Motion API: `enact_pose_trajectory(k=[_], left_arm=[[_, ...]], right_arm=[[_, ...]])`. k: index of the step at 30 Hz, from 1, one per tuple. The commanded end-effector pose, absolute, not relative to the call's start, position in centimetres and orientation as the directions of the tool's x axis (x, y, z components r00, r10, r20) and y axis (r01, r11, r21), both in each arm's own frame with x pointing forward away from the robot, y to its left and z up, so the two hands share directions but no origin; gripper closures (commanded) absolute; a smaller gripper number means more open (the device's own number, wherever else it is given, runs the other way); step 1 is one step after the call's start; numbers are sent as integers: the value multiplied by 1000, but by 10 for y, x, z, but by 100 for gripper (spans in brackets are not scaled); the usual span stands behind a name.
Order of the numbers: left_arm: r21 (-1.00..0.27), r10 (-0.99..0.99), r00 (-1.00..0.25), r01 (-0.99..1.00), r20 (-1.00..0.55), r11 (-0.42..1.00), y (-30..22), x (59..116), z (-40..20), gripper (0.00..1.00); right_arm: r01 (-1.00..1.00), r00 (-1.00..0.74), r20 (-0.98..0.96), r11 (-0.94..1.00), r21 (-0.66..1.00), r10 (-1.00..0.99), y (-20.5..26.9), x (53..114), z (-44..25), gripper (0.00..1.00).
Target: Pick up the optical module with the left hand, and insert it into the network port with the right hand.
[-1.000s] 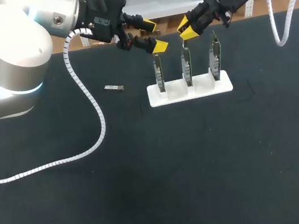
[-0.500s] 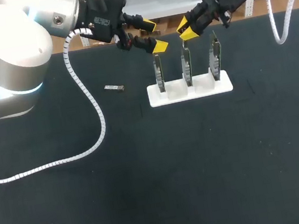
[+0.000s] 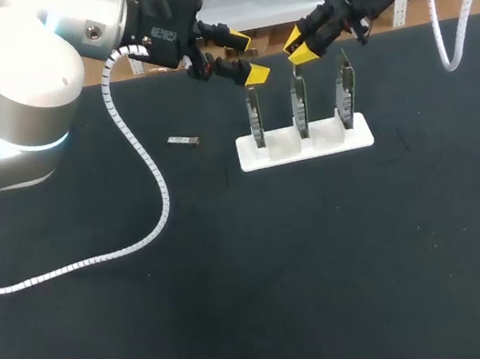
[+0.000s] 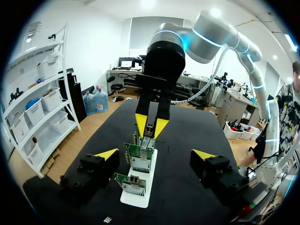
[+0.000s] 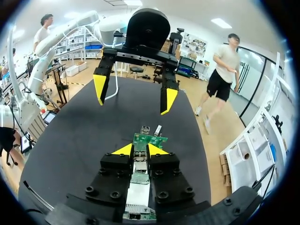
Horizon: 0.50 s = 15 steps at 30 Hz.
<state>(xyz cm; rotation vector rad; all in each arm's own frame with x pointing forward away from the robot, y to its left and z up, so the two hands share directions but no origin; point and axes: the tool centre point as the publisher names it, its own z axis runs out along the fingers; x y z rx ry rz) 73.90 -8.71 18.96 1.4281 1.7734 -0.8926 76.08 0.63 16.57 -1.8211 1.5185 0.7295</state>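
Small silver optical module [image 3: 184, 140] lies on black surface [image 3: 239, 281], unpicked. Left hand [image 3: 248, 56] spread empty beside white rack of green port cards [image 3: 305, 143]. Right hand [image 3: 299, 47] hovers over middle card [image 3: 299, 100], likely staged for insertion; grip unreadable.

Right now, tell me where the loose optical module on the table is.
In the head view, the optical module lies on the black table, left of the white holder, on the left gripper's side, touching neither.

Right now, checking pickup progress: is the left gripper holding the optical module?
No, the left gripper hangs open while the optical module lies on the table.
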Motion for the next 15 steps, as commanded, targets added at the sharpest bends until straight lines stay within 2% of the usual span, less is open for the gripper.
enact_pose_trajectory(k=[1, 15], left_arm=[[-95, 519, -169, 982, -838, 166, -88, 739, 190, 0], [-95, 519, -169, 982, -838, 166, -88, 739, 190, 0]], right_arm=[[-985, 174, -760, -119, -127, -627, 8, 761, 160, 100], [-985, 174, -755, -120, -127, -632, 9, 763, 160, 100]])
